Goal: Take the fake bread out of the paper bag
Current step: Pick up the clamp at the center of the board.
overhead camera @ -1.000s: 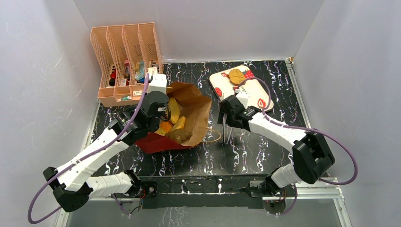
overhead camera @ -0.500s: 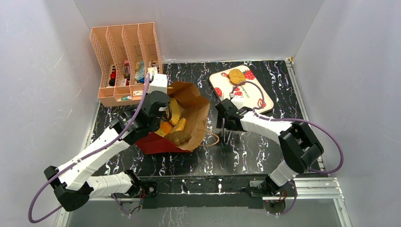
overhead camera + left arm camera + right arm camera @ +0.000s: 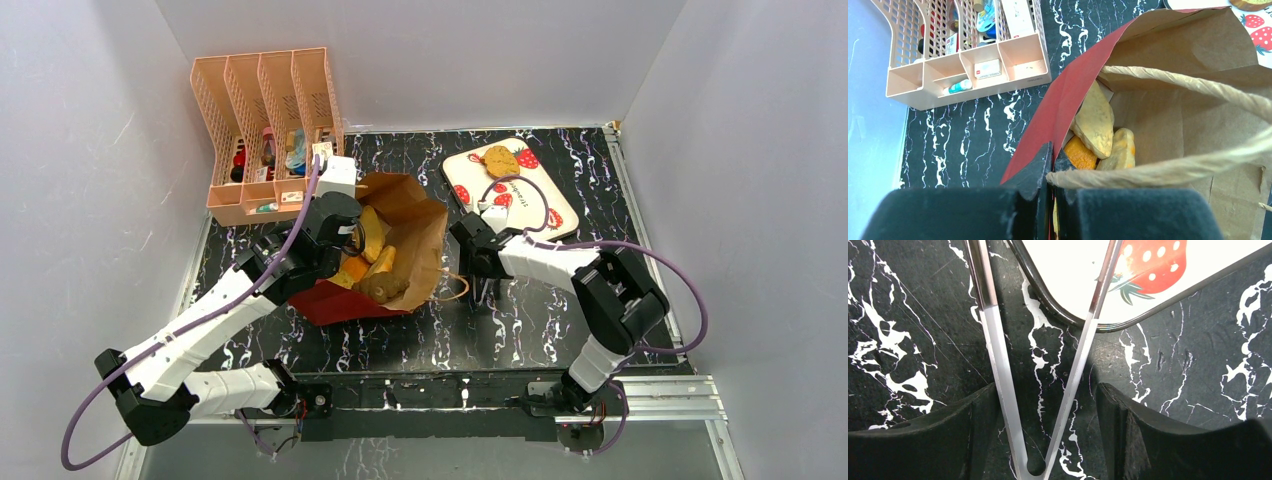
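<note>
Over the last second, the right gripper point(image 3: 478, 262) has come down near the tray point(image 3: 555, 215); the left arm has barely shifted.

On the black marbled table point(image 3: 520, 330), a peach organiser point(image 3: 265, 130) stands at the far left corner with small items in its slots. The paper bag point(image 3: 415, 225) sits between it and the tray, red outside and brown inside, its mouth gaping upward.

The strawberry-printed tray carries one golden-tan round piece of bread point(image 3: 500, 160). The rest of the bread is inside the bag: a yellow piece point(image 3: 1095, 122), a tan piece point(image 3: 1120, 150), an orange piece point(image 3: 1080, 152) and a brown one point(image 3: 378, 288).

The left gripper point(image 3: 1052, 165) is pinched tight on the bag's red rim where a cord handle point(image 3: 1198, 90) meets it. The right gripper point(image 3: 1045, 395) is closing on metal tongs point(image 3: 998, 340) between its fingers, the tong tips spread apart above the table and the tray's corner.
</note>
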